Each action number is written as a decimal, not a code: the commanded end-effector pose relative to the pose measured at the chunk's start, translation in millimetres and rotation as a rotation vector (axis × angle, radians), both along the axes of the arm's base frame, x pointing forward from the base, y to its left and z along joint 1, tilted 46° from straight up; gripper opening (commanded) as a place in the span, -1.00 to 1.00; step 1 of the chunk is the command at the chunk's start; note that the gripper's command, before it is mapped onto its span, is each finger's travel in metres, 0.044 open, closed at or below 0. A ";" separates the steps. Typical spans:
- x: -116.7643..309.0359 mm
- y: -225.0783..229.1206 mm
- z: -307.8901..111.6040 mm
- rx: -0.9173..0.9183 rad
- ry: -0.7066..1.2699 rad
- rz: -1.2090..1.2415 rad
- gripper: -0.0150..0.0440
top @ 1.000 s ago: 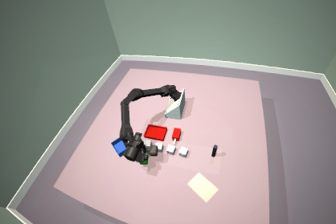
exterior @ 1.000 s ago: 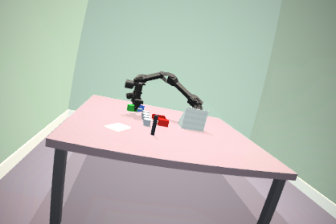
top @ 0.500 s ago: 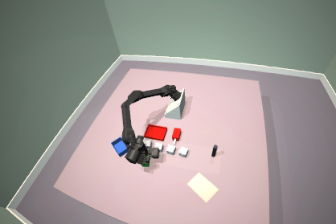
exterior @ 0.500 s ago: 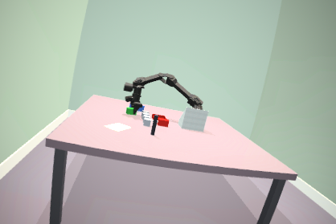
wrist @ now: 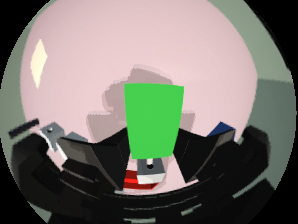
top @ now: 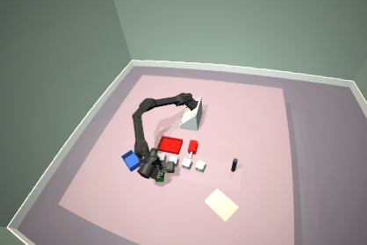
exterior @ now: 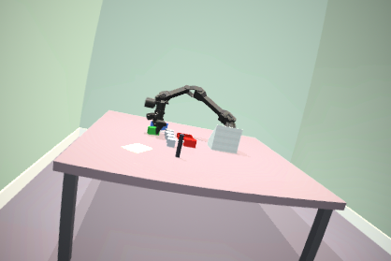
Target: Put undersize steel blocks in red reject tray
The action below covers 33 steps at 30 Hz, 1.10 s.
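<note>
At the blocks' end by the blue bin, your gripper, half open, grips the green gauge; the reject tray shows no block, so sorting, setting down and withdrawing probably all remain.
</note>
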<state>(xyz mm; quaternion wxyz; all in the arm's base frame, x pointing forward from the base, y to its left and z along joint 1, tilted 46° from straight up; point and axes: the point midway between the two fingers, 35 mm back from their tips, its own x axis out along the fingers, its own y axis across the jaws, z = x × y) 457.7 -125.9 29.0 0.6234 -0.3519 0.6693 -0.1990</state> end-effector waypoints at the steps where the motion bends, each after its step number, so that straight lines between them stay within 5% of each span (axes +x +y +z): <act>1: -0.5 1.7 3.6 0.004 -0.009 0.009 -0.49; 33: -0.5 3.9 5.4 0.005 -0.013 0.014 -0.49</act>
